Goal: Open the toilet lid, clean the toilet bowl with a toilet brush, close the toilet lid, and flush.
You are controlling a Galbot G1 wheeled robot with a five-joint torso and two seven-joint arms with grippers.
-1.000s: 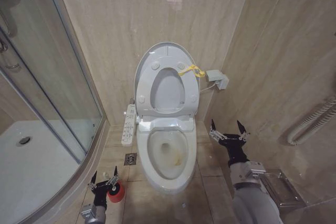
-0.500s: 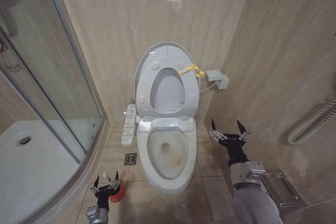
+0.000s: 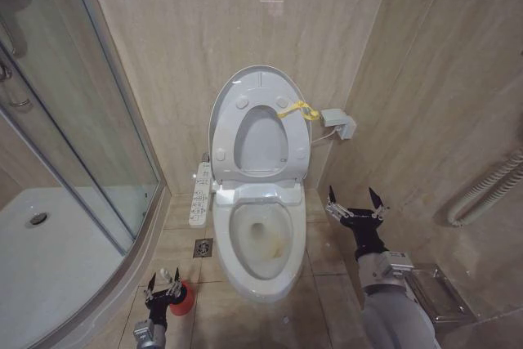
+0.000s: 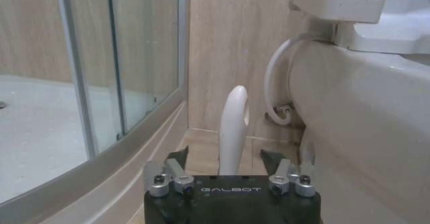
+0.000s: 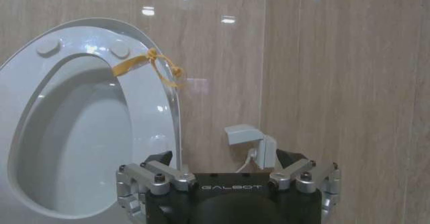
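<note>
A: Toilet brush (image 4: pixel 232 128) stands in its red holder (image 3: pixel 183 300) on the floor, left of the toilet bowl (image 3: pixel 260 239).
B: Left gripper (image 3: pixel 163 285) straddles the handle, fingers wide (not touching). Right gripper (image 3: pixel 354 202) hovers spread; toilet lid (image 3: pixel 245 91) upright.

Head camera high; wrist cameras low, wallward

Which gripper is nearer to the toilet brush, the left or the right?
The left. The left gripper is open with the toilet brush handle between its fingers, low beside the toilet bowl. The right gripper is open on the bowl's other side, apart from the brush.
</note>
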